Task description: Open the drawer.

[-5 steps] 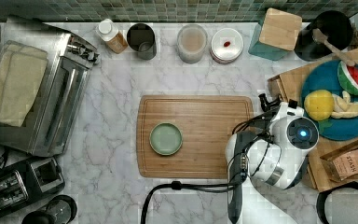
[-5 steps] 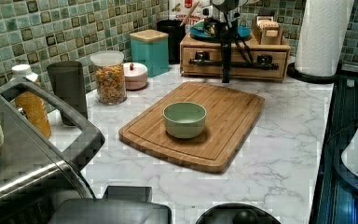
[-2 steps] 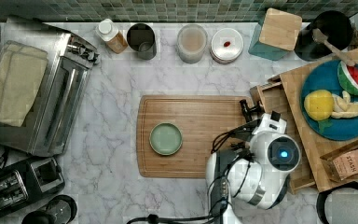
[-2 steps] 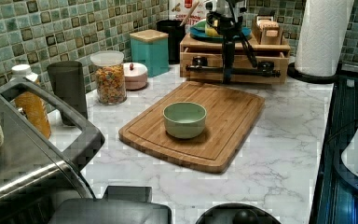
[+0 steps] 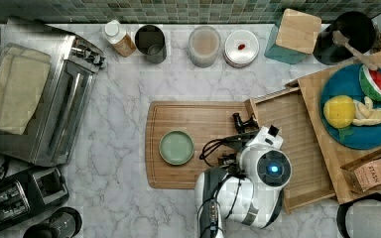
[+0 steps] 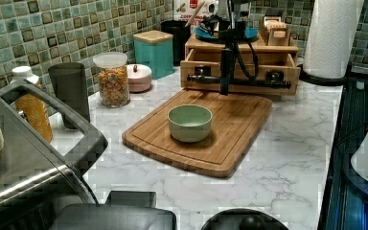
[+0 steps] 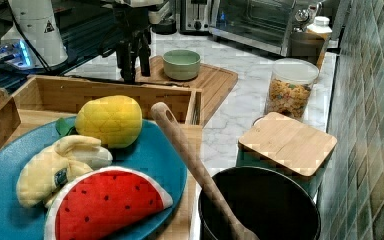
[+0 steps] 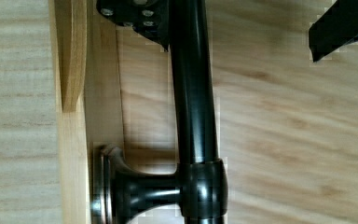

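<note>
A green bowl (image 6: 189, 122) is seen nearest in the left view, resting on the cutting board (image 6: 239, 139). Just past the board's far edge the drawer (image 6: 239, 72) is found, pulled partway out of its wooden cabinet (image 6: 242, 46), its plank floor exposed in the top view. The black handle (image 6: 242, 82) is carried along its front face. The gripper (image 6: 224, 85) is held straight down onto that bar, left of centre in the left view. In the wrist view one finger (image 8: 135, 14) is pressed against the bar and the other (image 8: 340, 28) is set well apart, so the claw is judged spread, hooked behind the handle and not pinching it (contact on one side only).

The pull is best kept level and square to the drawer front, towards the bowl. A skewed pull is likely to jam the tray in its slot. The finger should be kept low on the bar so it is not slipped over.

Beyond, a blue plate (image 7: 130, 150) of toy fruit is carried on the cabinet top.
</note>
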{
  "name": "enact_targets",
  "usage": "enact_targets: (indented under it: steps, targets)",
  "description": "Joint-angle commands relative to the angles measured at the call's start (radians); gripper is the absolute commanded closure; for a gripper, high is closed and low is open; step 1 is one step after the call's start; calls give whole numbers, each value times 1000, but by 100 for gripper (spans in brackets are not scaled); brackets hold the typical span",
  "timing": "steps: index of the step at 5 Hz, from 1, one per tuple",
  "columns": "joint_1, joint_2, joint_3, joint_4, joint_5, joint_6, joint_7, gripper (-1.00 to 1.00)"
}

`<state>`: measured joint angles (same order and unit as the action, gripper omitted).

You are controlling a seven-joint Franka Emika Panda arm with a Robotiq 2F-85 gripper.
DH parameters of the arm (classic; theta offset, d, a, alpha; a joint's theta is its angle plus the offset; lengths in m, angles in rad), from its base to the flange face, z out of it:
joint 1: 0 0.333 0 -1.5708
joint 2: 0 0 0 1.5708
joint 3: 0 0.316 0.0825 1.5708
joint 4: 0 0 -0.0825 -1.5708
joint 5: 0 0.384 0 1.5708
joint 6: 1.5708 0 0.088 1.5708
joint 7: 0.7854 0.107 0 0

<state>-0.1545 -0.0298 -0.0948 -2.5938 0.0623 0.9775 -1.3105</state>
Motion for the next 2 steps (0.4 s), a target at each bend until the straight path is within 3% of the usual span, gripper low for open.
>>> enact_targets:
  steps: [1,2]
  targets:
    - [263,-122,27,-15,72,-130,161,-100]
    - [224,-126,87,30,133,-209,191,-100]
